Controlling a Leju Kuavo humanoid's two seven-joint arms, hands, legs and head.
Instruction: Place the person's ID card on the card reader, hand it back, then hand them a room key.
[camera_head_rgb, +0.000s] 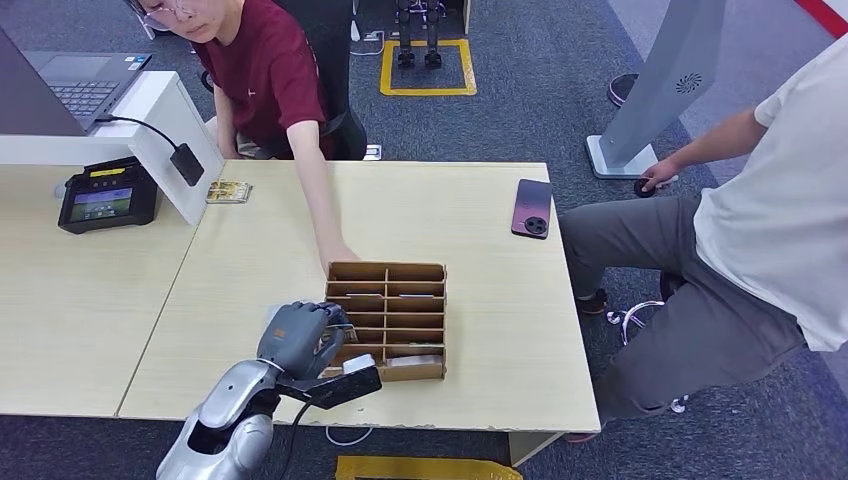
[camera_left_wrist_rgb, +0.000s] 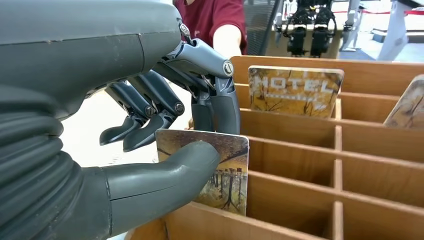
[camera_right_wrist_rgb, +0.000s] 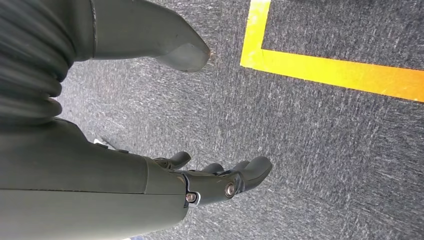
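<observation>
Fingers (camera_head_rgb: 318, 318) of the left hand (camera_head_rgb: 300, 335) reach the tray (camera_head_rgb: 432, 270) on the tabletop (camera_head_rgb: 250, 250). Closer, thumb and fingers pinch a key card (camera_left_wrist_rgb: 220, 170): thin, stiff, slick, best gripped across its faces. Right hand (camera_right_wrist_rgb: 215, 180) hangs spread, empty.

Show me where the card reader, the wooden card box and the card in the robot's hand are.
card reader (camera_head_rgb: 108, 196): head view, on its lit screen.
wooden card box (camera_head_rgb: 386, 272): head view, on its far wall.
room key card (camera_left_wrist_rgb: 227, 172): left wrist view, on its printed face beside the thumb of the left hand (camera_left_wrist_rgb: 165, 125).
</observation>
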